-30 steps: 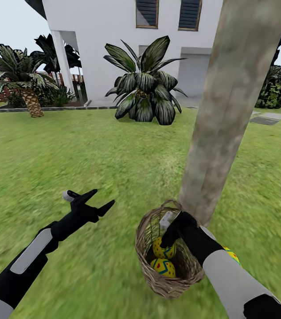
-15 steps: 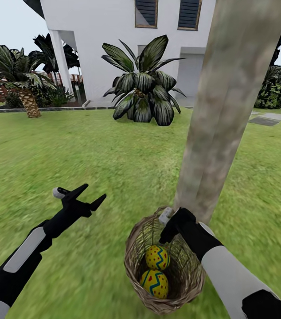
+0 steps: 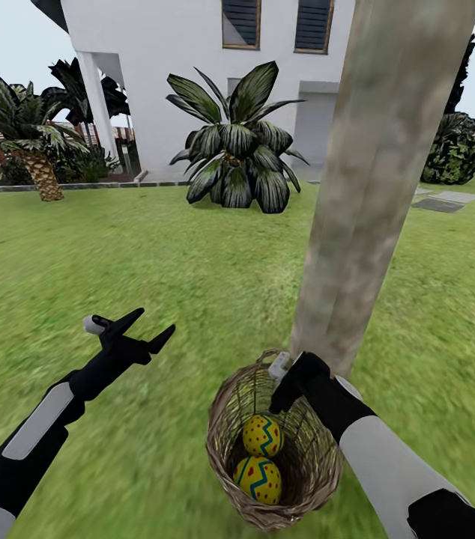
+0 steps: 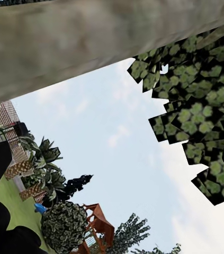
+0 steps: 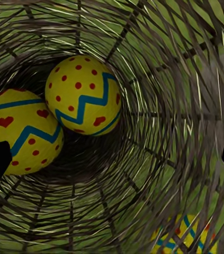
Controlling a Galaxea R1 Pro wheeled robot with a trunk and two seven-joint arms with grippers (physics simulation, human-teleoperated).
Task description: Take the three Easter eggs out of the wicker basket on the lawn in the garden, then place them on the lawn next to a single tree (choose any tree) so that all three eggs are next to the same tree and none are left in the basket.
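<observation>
The wicker basket [image 3: 226, 419] stands upright on the lawn [image 3: 155, 254] at the foot of the tree [image 3: 372, 187]. Two yellow Easter eggs sit inside, one [image 3: 262, 436] deeper than the other [image 3: 258, 479]. My right gripper [image 3: 281, 380] hovers at the basket's far rim beside the trunk, open and holding nothing. In the right wrist view both eggs [image 5: 82, 95] [image 5: 19, 132] lie at the basket's bottom, and a third egg [image 5: 186, 238] shows through the weave, outside the basket wall. My left gripper [image 3: 138, 329] is open over the grass, well left of the basket.
A spiky palm bush [image 3: 241, 150] stands ahead by the white house [image 3: 177, 67]. A short palm [image 3: 39, 172] is at the far left, dark bushes [image 3: 451, 153] and stepping stones [image 3: 447, 202] at the right. Open grass spreads left of the trunk.
My right gripper rose out of the basket to its far rim, uncovering both eggs. The view shifted slightly. The egg beside my right forearm is now hidden behind the arm.
</observation>
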